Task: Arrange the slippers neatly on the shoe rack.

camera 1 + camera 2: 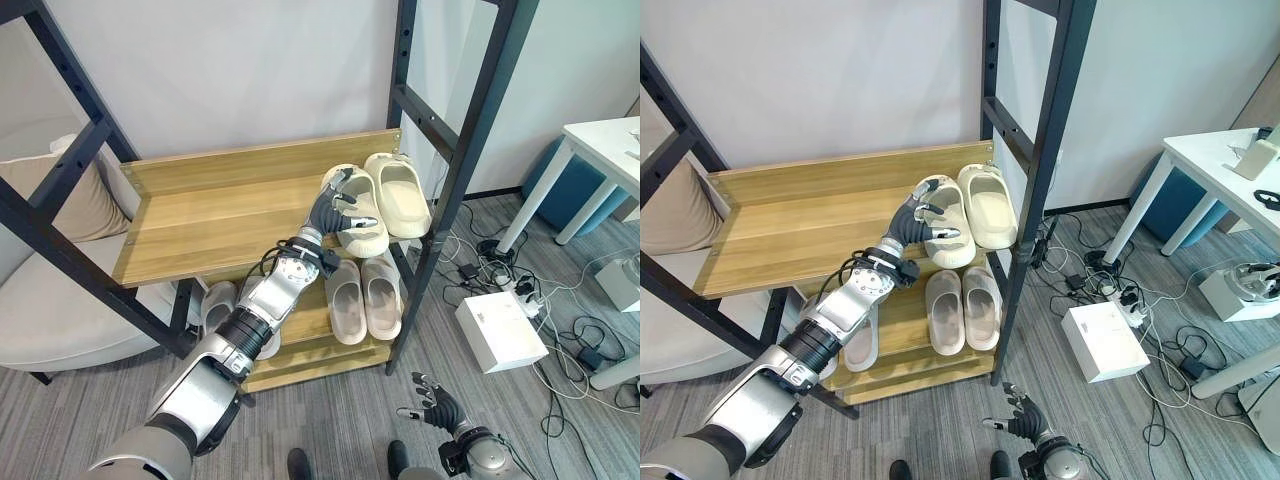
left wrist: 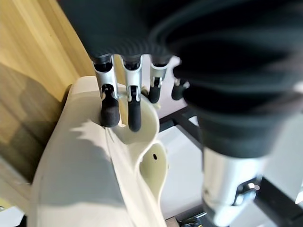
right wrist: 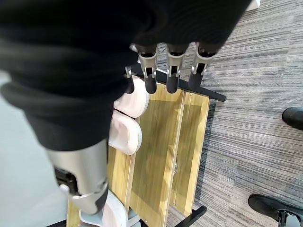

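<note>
Your left hand (image 1: 335,212) curls over the near slipper (image 1: 362,226) on the upper shelf (image 1: 215,215); the wrist view shows fingertips (image 2: 134,118) hooked inside. It lies front-to-back beside its mate (image 1: 398,193). Your right hand (image 1: 437,405) hangs relaxed, low.

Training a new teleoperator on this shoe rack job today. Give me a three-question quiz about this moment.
1. True or false: both cream slippers lie on the upper shelf.
2. Which robot hand touches a slipper? A left B right C both
3. Fill in: the pinkish pair sits on the ____ shelf.

Key: 1 true; 2 A; 3 lower
</note>
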Robot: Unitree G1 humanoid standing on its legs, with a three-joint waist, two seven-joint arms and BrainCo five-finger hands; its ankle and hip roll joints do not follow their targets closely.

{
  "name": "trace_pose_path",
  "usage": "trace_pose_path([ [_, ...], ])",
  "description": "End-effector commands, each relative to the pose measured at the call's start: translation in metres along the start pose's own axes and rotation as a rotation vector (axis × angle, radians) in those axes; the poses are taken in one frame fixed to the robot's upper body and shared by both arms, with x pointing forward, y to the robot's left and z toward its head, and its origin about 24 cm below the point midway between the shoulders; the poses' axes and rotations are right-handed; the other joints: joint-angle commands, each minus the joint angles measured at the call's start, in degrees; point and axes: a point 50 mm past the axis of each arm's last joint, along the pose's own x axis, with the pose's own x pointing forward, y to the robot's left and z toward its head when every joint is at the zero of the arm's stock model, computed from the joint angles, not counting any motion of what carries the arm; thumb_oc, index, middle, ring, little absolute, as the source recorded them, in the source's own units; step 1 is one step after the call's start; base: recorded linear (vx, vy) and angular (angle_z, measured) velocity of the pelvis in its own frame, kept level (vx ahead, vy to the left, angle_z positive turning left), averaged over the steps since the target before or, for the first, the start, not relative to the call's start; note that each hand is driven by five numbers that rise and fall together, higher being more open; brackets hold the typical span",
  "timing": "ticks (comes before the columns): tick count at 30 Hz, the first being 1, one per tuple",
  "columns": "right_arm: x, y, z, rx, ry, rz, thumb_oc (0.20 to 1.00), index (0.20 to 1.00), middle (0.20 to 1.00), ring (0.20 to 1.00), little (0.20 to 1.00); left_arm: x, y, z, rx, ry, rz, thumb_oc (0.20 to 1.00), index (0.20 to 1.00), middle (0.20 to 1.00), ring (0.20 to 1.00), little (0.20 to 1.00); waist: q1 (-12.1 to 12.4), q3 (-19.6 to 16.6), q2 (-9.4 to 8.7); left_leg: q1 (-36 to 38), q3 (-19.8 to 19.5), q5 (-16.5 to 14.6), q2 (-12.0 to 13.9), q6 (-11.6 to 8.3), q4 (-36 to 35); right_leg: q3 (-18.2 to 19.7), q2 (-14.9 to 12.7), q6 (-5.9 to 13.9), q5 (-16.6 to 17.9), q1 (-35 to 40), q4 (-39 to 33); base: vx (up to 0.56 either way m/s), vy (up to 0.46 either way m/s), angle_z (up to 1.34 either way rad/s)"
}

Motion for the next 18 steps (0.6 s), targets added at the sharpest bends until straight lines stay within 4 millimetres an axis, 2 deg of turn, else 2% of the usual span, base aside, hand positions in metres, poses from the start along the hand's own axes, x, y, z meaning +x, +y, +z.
trace_pose_path([
  [1, 0.009, -0.005, 0.038, 0.040, -0.174, -0.035, 1.000, 1.000, 1.000, 1.000, 1.000, 0.014, 0.013, 0.045, -0.092, -0.193, 0.071, 1.000, 1.000, 1.000, 1.000, 1.000, -0.51, 3.29, 0.74, 6.17, -0.70, -6.74, 1.05, -1.69, 0.08, -1.60, -1.48, 3.68, -4.13, 2.58, 0.10, 0.00, 0.000, 0.00],
  [4, 0.009, -0.004, 0.038, 0.057, -0.179, -0.042, 1.000, 1.000, 1.000, 1.000, 1.000, -0.010, 0.028, 0.059, -0.291, -0.317, 0.102, 1.000, 1.000, 1.000, 1.000, 1.000, 0.72, 3.20, 0.47, 6.16, -1.23, -6.70, 1.04, -1.63, 0.08, -2.16, -1.52, 3.57, -4.11, 2.94, 0.10, 0.00, 0.000, 0.00],
  [5, 0.009, -0.004, 0.038, 0.057, -0.178, -0.040, 1.000, 1.000, 1.000, 1.000, 1.000, -0.010, 0.028, 0.058, -0.291, -0.315, 0.102, 1.000, 1.000, 1.000, 1.000, 1.000, 0.66, 3.13, 0.46, 6.16, -1.23, -6.71, 1.04, -1.64, 0.08, -2.16, -1.52, 3.57, -4.12, 2.95, 0.10, 0.00, 0.000, 0.00],
  [6, 0.009, -0.001, 0.036, 0.070, -0.174, -0.036, 1.000, 1.000, 1.000, 1.000, 1.000, -0.027, 0.036, 0.066, -0.390, -0.396, 0.097, 1.000, 1.000, 1.000, 1.000, 1.000, 1.32, 2.96, 0.26, 6.17, -1.48, -6.68, 0.99, -1.61, 0.08, -2.41, -1.51, 3.53, -4.15, 3.20, 0.10, -0.01, 0.016, 0.08],
  [10, 0.009, 0.006, 0.032, 0.084, -0.161, -0.012, 1.000, 1.000, 1.000, 1.000, 1.000, -0.060, 0.042, 0.077, -0.579, -0.522, 0.015, 1.000, 1.000, 1.000, 1.000, 1.000, 2.56, 2.46, -0.18, 6.28, -1.90, -6.61, 0.98, -1.64, 0.08, -2.72, -1.49, 3.43, -4.27, 3.63, 0.10, -0.01, 0.019, 0.13],
  [13, 0.011, 0.012, 0.033, 0.087, -0.160, 0.016, 1.000, 1.000, 1.000, 1.000, 1.000, -0.076, 0.035, 0.080, -0.650, -0.547, -0.129, 1.000, 1.000, 1.000, 1.000, 1.000, 3.22, 2.10, -0.37, 6.22, -2.17, -6.53, 1.10, -1.76, 0.08, -3.14, -1.49, 3.34, -4.30, 3.89, 0.10, -0.01, 0.001, 0.06],
  [14, 0.011, 0.014, 0.034, 0.085, -0.160, 0.036, 1.000, 1.000, 1.000, 1.000, 1.000, -0.088, 0.026, 0.083, -0.679, -0.559, -0.280, 1.000, 1.000, 1.000, 1.000, 1.000, 3.64, 1.81, -0.41, 6.20, -2.39, -6.56, 1.05, -1.83, 0.08, -3.29, -1.45, 3.33, -4.33, 3.99, 0.10, 0.00, 0.000, 0.00],
  [15, 0.011, 0.015, 0.034, 0.085, -0.159, 0.037, 1.000, 1.000, 1.000, 1.000, 1.000, -0.088, 0.026, 0.082, -0.679, -0.558, -0.281, 1.000, 1.000, 1.000, 1.000, 1.000, 3.62, 1.74, -0.45, 6.19, -2.37, -6.56, 1.05, -1.83, 0.08, -3.28, -1.46, 3.33, -4.34, 3.98, 0.10, 0.00, 0.000, 0.00],
  [16, 0.010, 0.016, 0.034, 0.080, -0.158, 0.058, 1.000, 1.000, 1.000, 1.000, 1.000, -0.100, 0.012, 0.079, -0.726, -0.517, -0.463, 1.000, 1.000, 1.000, 1.000, 1.000, 3.96, 1.46, -0.38, 6.28, -2.47, -6.63, 1.04, -1.85, 0.08, -3.44, -1.42, 3.38, -4.33, 4.11, 0.10, 0.00, 0.000, 0.00],
  [18, 0.010, 0.016, 0.033, 0.072, -0.156, 0.070, 1.000, 1.000, 1.000, 1.000, 1.000, -0.105, 0.005, 0.073, -0.737, -0.478, -0.530, 1.000, 1.000, 1.000, 1.000, 1.000, 4.09, 1.34, -0.39, 6.27, -2.49, -6.65, 1.06, -1.83, 0.08, -3.47, -1.42, 3.40, -4.36, 4.12, 0.10, 0.00, 0.000, 0.00],
])
